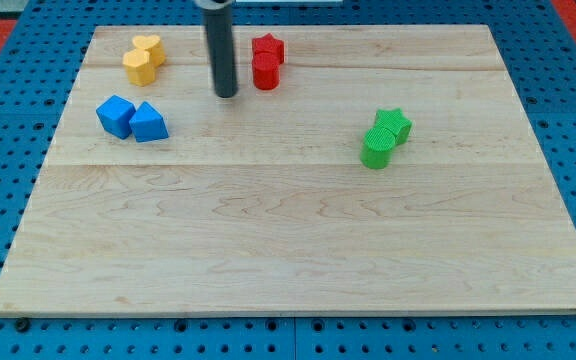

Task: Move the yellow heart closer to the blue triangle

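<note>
Nearest the camera: bare wooden board (298, 250), pale planks, resting on a blue pegboard table (8, 335). All blocks sit in the far half.

Green pair, view's right, mid-depth: green cylinder (375, 150) in front, green star (394, 125) touching it just behind and to the right.

Blue pair, view's left: blue cube (115, 115) and blue triangle (149, 122) side by side, touching, triangle on the right.

Yellow pair, top left: a yellow block, six-sided by the look (138, 67), in front, and the yellow heart (149, 48) touching it behind and slightly right. Heart's shape is hard to confirm at this size. Yellow pair is near the blue pair, just toward the view's top from it, a small gap btwn; heart is the farther of the two yellows from the triangle.

Red pair, top centre: red cylinder (265, 72) in front, red star (267, 48) touching behind.

Arm: dark rod comes down from the top edge, upright. No jaws on this rig, so nothing open, closed or clamped; it holds nothing. My tip (227, 96) is on the board btwn the yellow and red pairs, closer to the red cylinder, just to its left w/ a thin gap. Apart from every block, as far as I can tell. Triangle lies to the tip's lower left, heart to its upper left.
</note>
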{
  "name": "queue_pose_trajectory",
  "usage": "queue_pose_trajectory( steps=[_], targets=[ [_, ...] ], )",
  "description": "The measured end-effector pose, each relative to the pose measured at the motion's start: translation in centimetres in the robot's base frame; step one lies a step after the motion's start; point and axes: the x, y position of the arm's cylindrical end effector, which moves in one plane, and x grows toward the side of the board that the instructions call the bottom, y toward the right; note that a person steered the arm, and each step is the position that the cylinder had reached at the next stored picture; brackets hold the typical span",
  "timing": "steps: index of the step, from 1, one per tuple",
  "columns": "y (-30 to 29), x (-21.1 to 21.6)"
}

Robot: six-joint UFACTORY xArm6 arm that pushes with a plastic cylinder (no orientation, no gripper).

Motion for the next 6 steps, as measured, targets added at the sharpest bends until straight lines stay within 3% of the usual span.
queue_pose_trajectory(
  steps=[2, 3, 4, 5, 6],
  targets=[
    [-13.7, -2.0],
    [-15.6, -6.9],
    [-9.1, -10.7],
    [-3.3, -5.2],
    [-3.5, 1.1]
  ],
)
